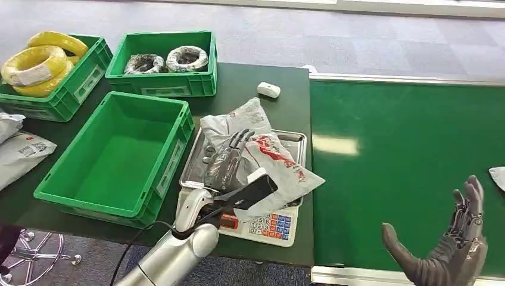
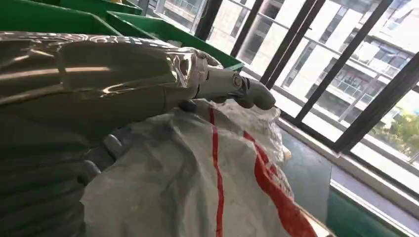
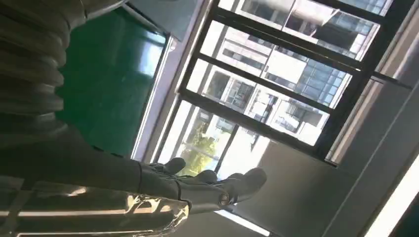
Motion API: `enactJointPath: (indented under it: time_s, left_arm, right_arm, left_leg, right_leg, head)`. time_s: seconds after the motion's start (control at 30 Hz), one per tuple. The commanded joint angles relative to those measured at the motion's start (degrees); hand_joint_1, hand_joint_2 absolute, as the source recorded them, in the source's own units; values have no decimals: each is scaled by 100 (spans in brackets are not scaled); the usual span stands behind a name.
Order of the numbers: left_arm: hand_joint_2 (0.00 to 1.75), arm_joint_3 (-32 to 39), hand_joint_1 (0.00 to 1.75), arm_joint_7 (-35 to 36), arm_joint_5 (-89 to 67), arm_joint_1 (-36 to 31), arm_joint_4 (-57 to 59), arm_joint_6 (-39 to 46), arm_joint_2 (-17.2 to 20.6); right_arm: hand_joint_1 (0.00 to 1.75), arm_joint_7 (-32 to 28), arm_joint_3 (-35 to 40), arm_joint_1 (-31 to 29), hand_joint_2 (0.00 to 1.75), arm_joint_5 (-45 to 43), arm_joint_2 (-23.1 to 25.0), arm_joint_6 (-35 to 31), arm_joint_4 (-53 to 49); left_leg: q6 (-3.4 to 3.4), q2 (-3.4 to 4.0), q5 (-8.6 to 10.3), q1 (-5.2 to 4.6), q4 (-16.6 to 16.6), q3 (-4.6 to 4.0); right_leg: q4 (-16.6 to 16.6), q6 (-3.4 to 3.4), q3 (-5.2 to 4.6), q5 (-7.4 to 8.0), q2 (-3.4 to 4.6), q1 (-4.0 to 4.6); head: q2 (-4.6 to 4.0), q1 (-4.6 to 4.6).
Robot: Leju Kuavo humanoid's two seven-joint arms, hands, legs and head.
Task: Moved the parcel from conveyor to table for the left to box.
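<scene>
A white parcel [image 1: 279, 162] with red print lies on the steel tray [image 1: 296, 138] of a scale on the dark table. My left hand [image 1: 228, 159] rests on the parcel's left side, its fingers [image 1: 239, 140] stretched out flat over the plastic. In the left wrist view the parcel [image 2: 197, 187] presses against my left hand [image 2: 123, 79], and one finger reaches over the top of it. My right hand [image 1: 455, 247] hovers open and holds nothing, above the near edge of the green conveyor [image 1: 405, 167]. In the right wrist view my right hand [image 3: 197, 187] is spread against the windows.
An empty green crate [image 1: 143, 98] stands just left of the scale. Behind it are a crate of yellow coils [image 1: 41, 65] and a crate of wrapped coils [image 1: 167, 59]. A small white object [image 1: 268, 89] lies at the table's back. More parcels [image 1: 21, 152] lie far left. Another parcel [image 1: 498, 177] sits on the conveyor's right edge.
</scene>
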Motion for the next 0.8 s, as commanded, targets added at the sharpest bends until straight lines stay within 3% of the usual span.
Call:
enactJointPath:
  time_s: [0.03,0.27,0.3,0.33,0.37,0.4,0.57,0.6,0.7,0.8]
  left_arm:
    - [175,-353,0,37,-37,-481,1216,0,-66]
    - [175,-733,0,725,-497,-825,2031,-812,-274]
    - [175,-685,10,805,-481,-848,2118,-852,-350]
    - [175,-626,145,753,-448,-813,2046,-708,-379]
    - [175,-577,166,688,-382,-774,1926,-657,-380]
    - [175,-520,173,636,-306,-719,1748,-578,-362]
    - [175,-347,171,531,-14,-559,637,-402,26]
    - [175,-282,164,556,19,-604,523,-418,82]
    - [175,-81,171,502,118,-642,66,-260,229]
    - [175,179,150,501,257,-709,-744,-131,421]
  right_arm:
    - [0,33,514,-169,175,3,-126,-89,188]
    - [0,-24,694,-498,175,-326,-85,220,446]
    - [0,4,693,-568,175,-288,-18,262,518]
    - [0,41,676,-585,175,-245,62,264,524]
    - [0,66,635,-571,175,-176,123,297,504]
    - [0,84,611,-546,175,-109,140,288,490]
    - [0,22,504,-382,175,-331,97,405,466]
    - [0,10,465,-403,175,-345,86,412,527]
    - [0,-23,423,-438,175,-336,111,460,624]
    - [0,-20,346,-441,175,-411,185,523,662]
  left_leg:
    - [5,8,6,-2,-15,11]
    - [5,12,12,0,-16,6]
    - [4,8,8,2,-10,3]
    - [6,10,15,1,-18,5]
    - [4,8,8,1,-9,2]
    - [6,12,11,0,-15,7]
    - [6,12,9,-1,-19,18]
    - [6,19,12,-2,-24,19]
    - [5,12,9,1,-14,12]
    - [6,22,13,0,-16,7]
  right_leg:
    - [-14,-14,9,7,-4,2]
    - [-16,-15,7,14,-1,4]
    - [-11,-11,7,10,-2,5]
    - [-18,-14,8,16,-3,5]
    - [-10,-11,6,9,-2,4]
    - [-15,-14,9,12,0,4]
    - [-15,-18,18,9,1,3]
    - [-18,-22,15,14,6,3]
    - [-10,-14,13,9,4,4]
    - [-11,-20,4,16,10,4]
  head:
    - [0,2]
    - [0,0]
    - [0,4]
    - [0,0]
    - [0,2]
    - [0,2]
    - [0,2]
    - [0,0]
    - [0,2]
    - [0,2]
